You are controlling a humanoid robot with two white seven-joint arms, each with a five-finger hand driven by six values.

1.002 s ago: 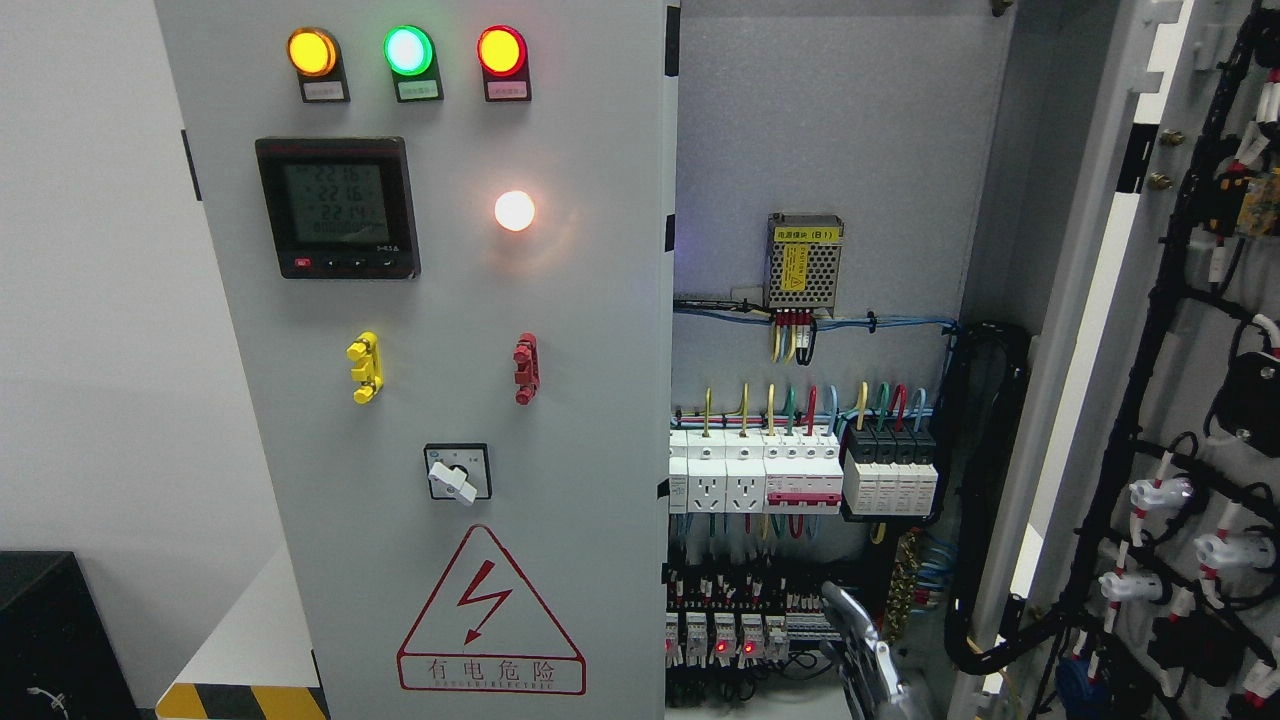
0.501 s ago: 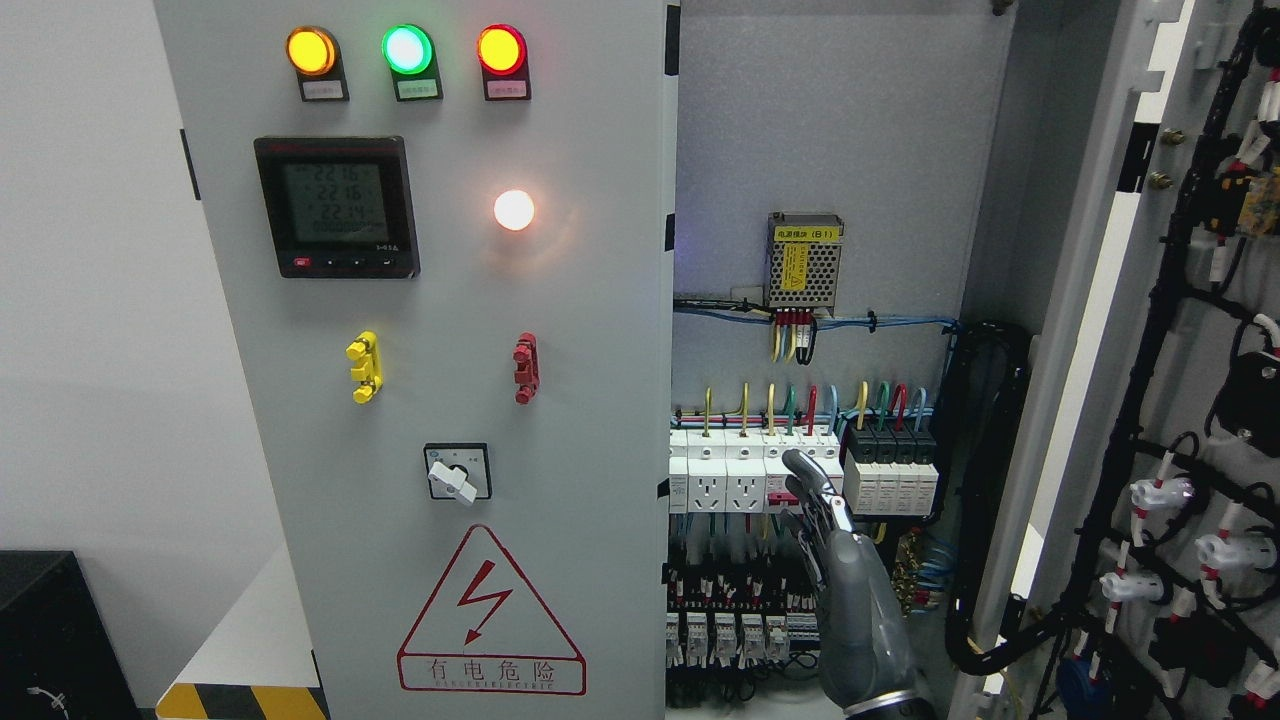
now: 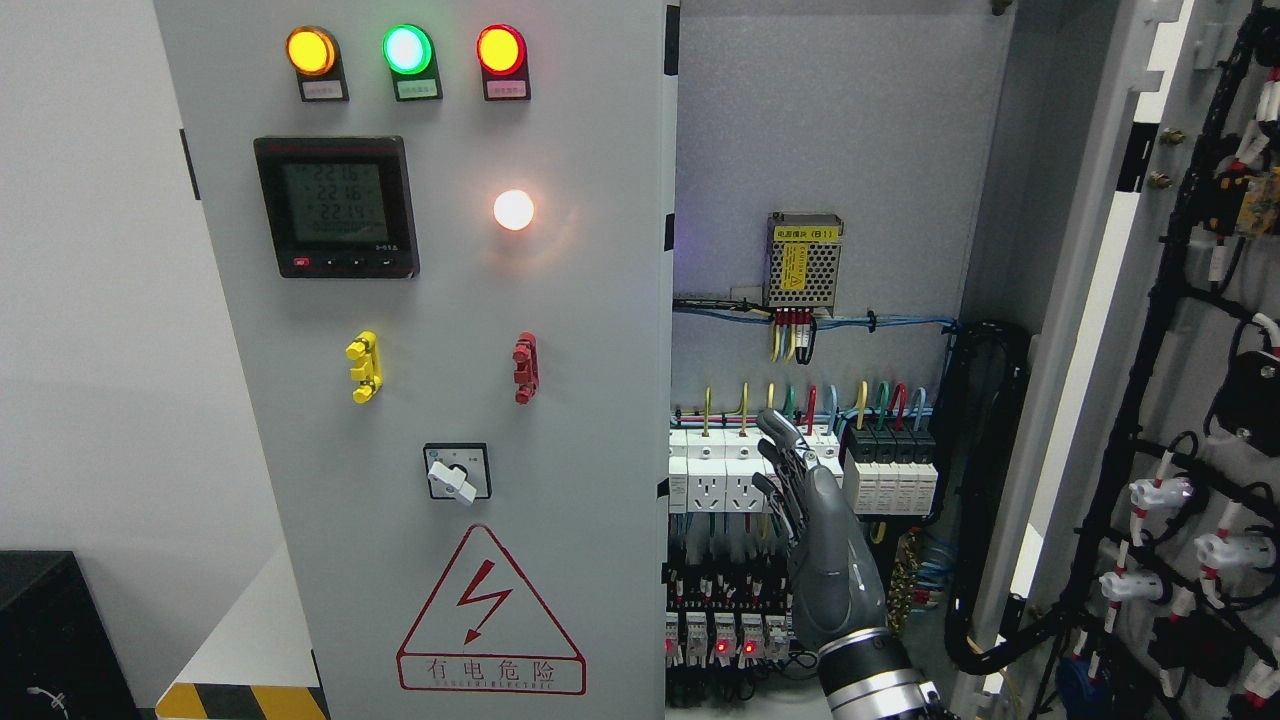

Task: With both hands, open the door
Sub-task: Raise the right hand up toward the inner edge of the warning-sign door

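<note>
Right door (image 3: 1180, 330) swung wide open at right; left door (image 3: 440, 380) shut, not yet touched. Right hand (image 3: 815, 540) raised inside cabinet by circuit breakers (image 3: 750, 470), fingers extended, gripping nothing.

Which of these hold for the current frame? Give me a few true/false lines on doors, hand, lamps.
1. The right door is swung open, showing its wiring. True.
2. The left door is wide open too. False: it faces the camera, closed or nearly so.
3. The right hand is raised inside the cabinet with fingers extended, holding nothing. True.
4. The left hand grips the yellow handle. False: no left hand is in view.
5. All three top lamps are dark. False: all are lit.
</note>
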